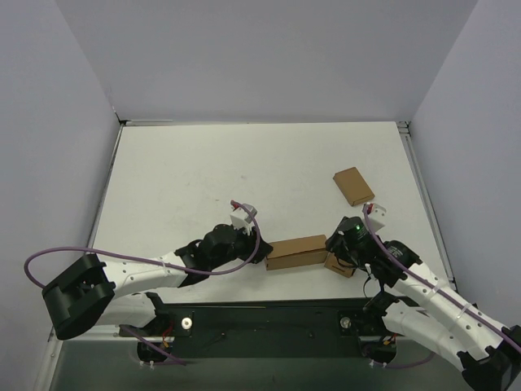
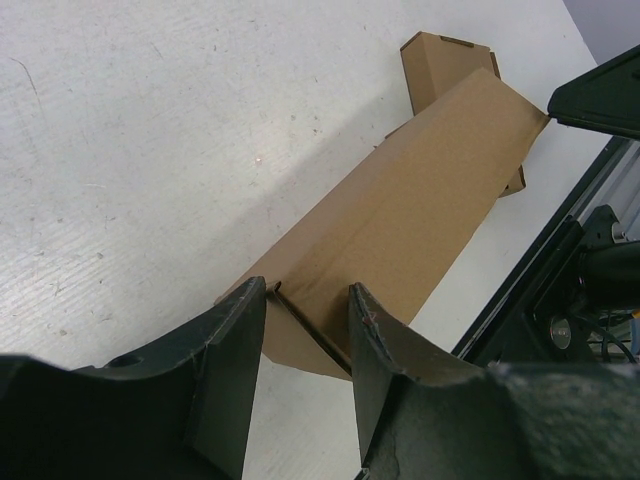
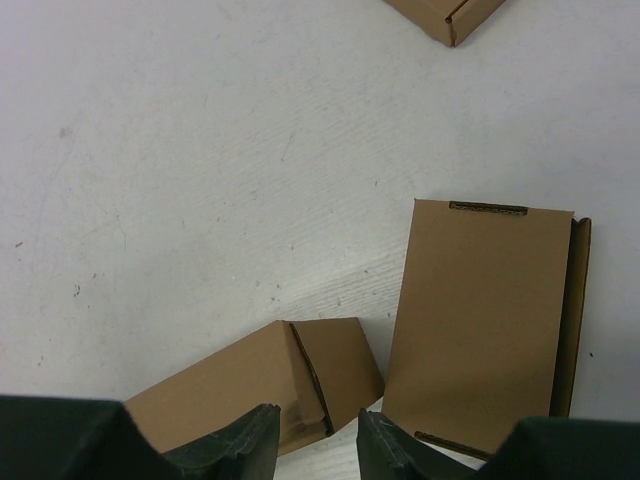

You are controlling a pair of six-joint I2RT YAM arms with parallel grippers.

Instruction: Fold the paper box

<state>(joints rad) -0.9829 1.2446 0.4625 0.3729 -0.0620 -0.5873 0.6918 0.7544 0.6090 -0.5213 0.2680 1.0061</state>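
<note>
Between spread left claw (image 2: 307, 292) and spread right claw (image 3: 318, 416) lies the paper box (image 1: 295, 252), long, brown, box-shaped.

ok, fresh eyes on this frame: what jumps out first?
The long brown paper box lies at the near edge of the table, bracketed by both arms. The left gripper is at its left end and the right gripper at its right end, both with jaws apart. Two smaller brown boxes follow: one flat box right beside the right gripper, and a far box farther out on the right.
</note>
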